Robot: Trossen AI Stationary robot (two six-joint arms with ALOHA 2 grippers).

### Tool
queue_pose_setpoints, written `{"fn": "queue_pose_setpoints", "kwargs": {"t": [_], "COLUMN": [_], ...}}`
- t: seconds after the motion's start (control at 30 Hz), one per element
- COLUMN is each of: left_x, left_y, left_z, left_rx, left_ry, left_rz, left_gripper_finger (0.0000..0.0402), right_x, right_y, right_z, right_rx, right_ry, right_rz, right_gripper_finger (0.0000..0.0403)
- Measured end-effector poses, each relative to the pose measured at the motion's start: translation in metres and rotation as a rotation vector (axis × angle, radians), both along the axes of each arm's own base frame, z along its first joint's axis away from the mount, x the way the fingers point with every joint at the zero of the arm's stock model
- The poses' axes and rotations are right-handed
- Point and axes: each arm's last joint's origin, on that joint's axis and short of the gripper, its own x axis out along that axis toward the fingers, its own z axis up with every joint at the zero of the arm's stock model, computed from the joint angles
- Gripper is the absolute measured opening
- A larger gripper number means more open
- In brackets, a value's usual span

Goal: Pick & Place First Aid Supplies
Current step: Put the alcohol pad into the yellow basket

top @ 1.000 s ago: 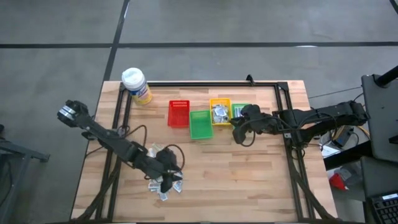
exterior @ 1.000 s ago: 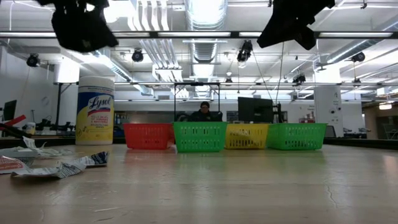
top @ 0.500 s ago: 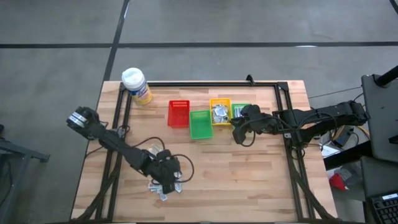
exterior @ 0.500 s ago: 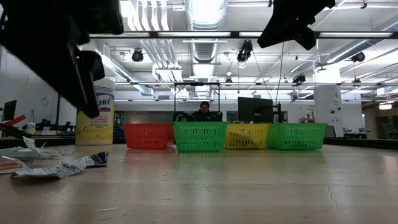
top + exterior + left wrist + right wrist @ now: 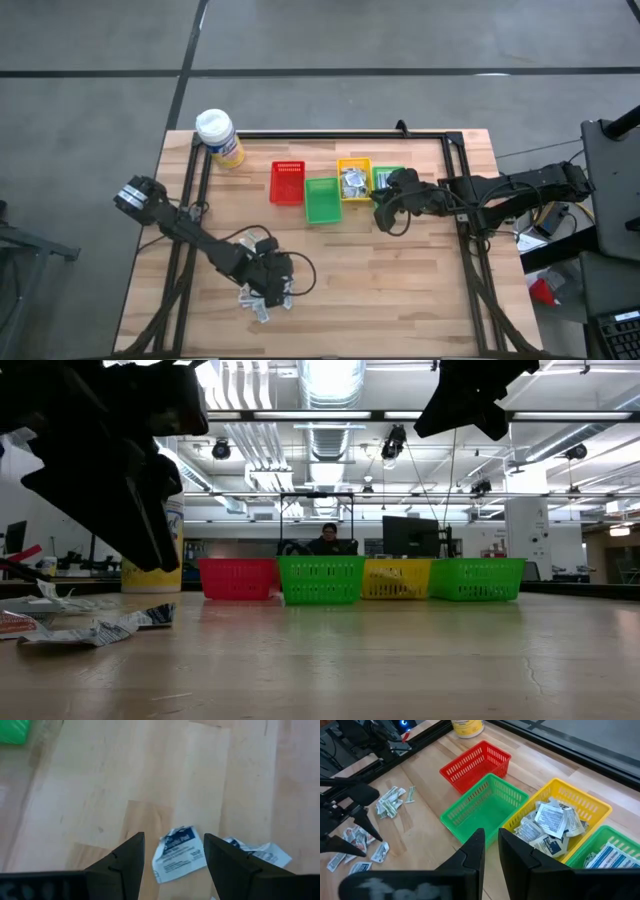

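On wooden table [image 5: 400,270], packets [image 5: 262,300]; ducted ceiling [image 5: 330,390] beyond.

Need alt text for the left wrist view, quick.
The left end effector, fingers open, hangs over a white packet with blue print on the wooden table. A second packet lies beside it.
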Motion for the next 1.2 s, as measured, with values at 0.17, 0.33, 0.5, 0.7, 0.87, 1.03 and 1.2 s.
{"fn": "queue_pose_setpoints", "kwargs": {"t": [0.17, 0.33, 0.5, 0.7, 0.87, 1.03, 1.2], "left_x": [0.000, 0.001, 0.005, 0.008, 0.009, 0.009, 0.011], "left_y": [0.004, 0.006, 0.004, 0.003, 0.003, 0.003, 0.002], "left_z": [-0.001, -0.004, -0.016, -0.031, -0.034, -0.033, -0.031], "left_rx": [0.024, 0.035, 0.060, 0.081, 0.074, 0.065, 0.054], "left_ry": [0.022, 0.030, 0.061, 0.100, 0.108, 0.106, 0.100], "left_rz": [-0.008, -0.011, -0.024, -0.020, -0.001, 0.006, 0.004], "left_gripper_finger": [0.0197, 0.0197, 0.0197, 0.0197, 0.0197, 0.0195, 0.0170], "right_x": [0.000, 0.000, 0.000, 0.000, 0.000, 0.000, -0.001], "right_y": [0.000, 0.000, 0.000, 0.000, 0.000, 0.000, 0.000], "right_z": [0.000, 0.000, 0.000, -0.001, -0.001, -0.003, -0.006], "right_rx": [0.000, 0.000, 0.000, -0.001, -0.002, -0.002, -0.003], "right_ry": [0.000, 0.000, 0.000, 0.003, 0.004, 0.010, 0.021], "right_rz": [0.000, 0.000, 0.000, 0.000, 0.000, 0.000, -0.001], "right_gripper_finger": [0.0052, 0.0052, 0.0052, 0.0052, 0.0052, 0.0052, 0.0052]}}
